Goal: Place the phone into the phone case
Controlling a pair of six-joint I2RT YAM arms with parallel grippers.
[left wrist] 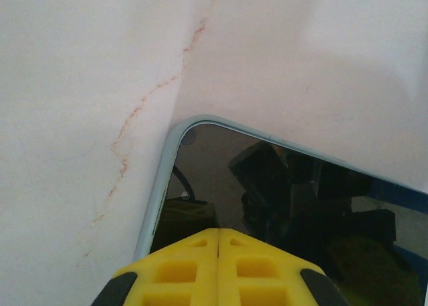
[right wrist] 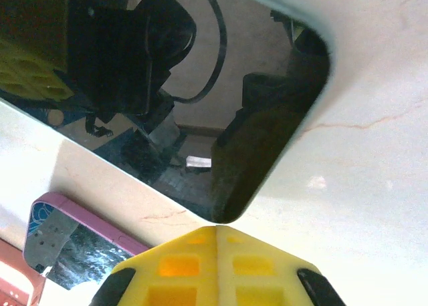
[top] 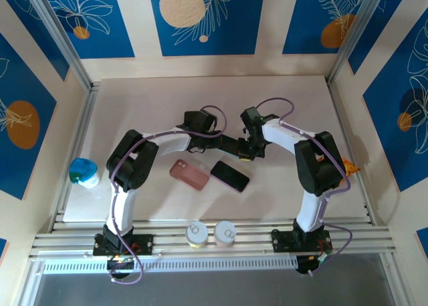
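Black glass is what the coming move turns on: the phone (top: 230,176) lies screen-up near the middle of the bench (top: 294,105), slightly towards its near edge. The pink case (top: 189,174) sits just to its left, close but apart, with a strip of bare bench between them. We read both long axes as running the same slant, from far-left to near-right, so the two lie parallel but staggered, not end to end.

The left pincer (left wrist: 219,234) has its yellow pads pressed together on nothing. In its own view it sits low over the screen of a separate device, with a rounded corner of that device ahead of it. The right pincer (right wrist: 217,230) is likewise pressed together and empty, its tips just off another corner of that device, and the case shows to its lower left.

From above, both arms reach in to the far side of the phone. We judge neither arm clearly nearer. The phone must travel left towards the case.
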